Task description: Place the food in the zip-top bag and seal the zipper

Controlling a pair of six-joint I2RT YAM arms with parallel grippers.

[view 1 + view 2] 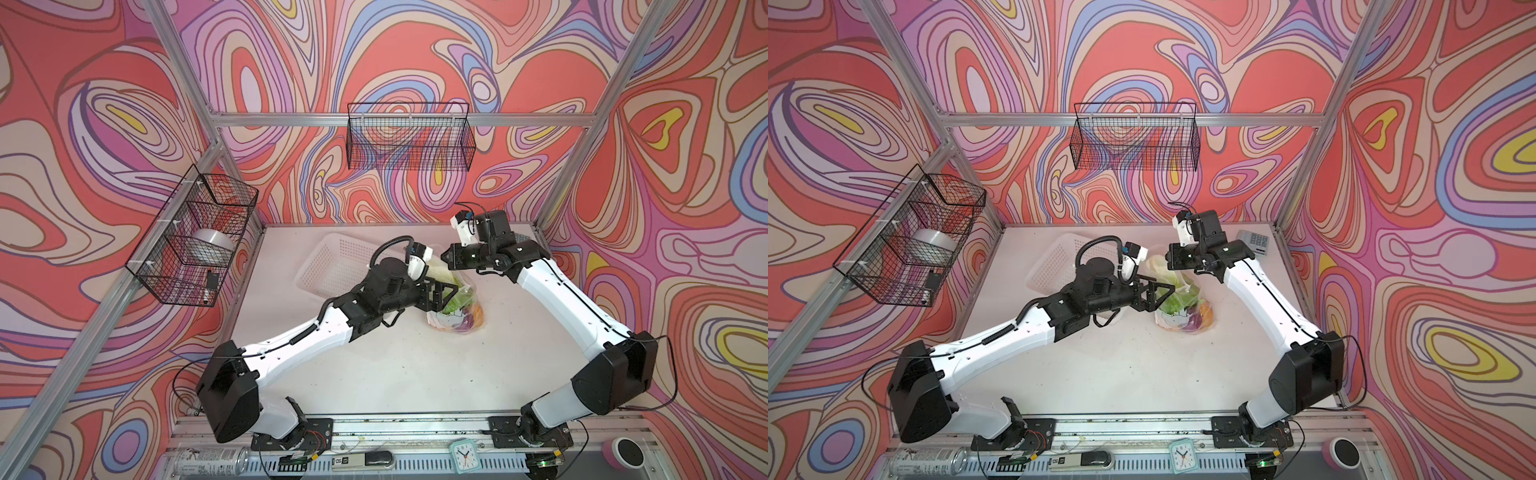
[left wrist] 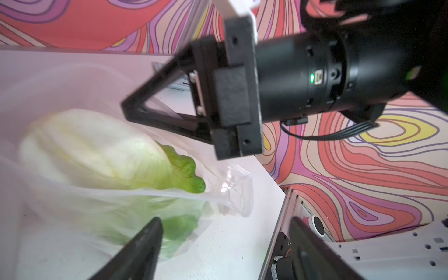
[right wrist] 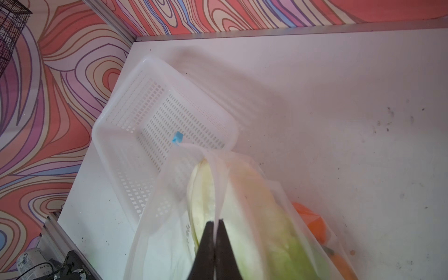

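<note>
Right end effector [image 3: 214, 221] clamped shut on zipper [image 3: 219, 184] of zip-top bag [image 3: 155, 213]. Left end effector [image 2: 224, 220] spread wide beside bagged napa cabbage [image 2: 97, 155]. Bag print too blurred to be read.

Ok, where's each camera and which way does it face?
Top views: high above the front, looking down at the white table; both arms whole.
Left wrist: on the left arm, looks past its open left gripper at the green-white napa cabbage and clear crinkly zip-top bag; right gripper ahead.
Right wrist: looks down its right gripper, shut on the bag's mouth, toward the white perforated basket.
Shared: bag and cabbage.
</note>
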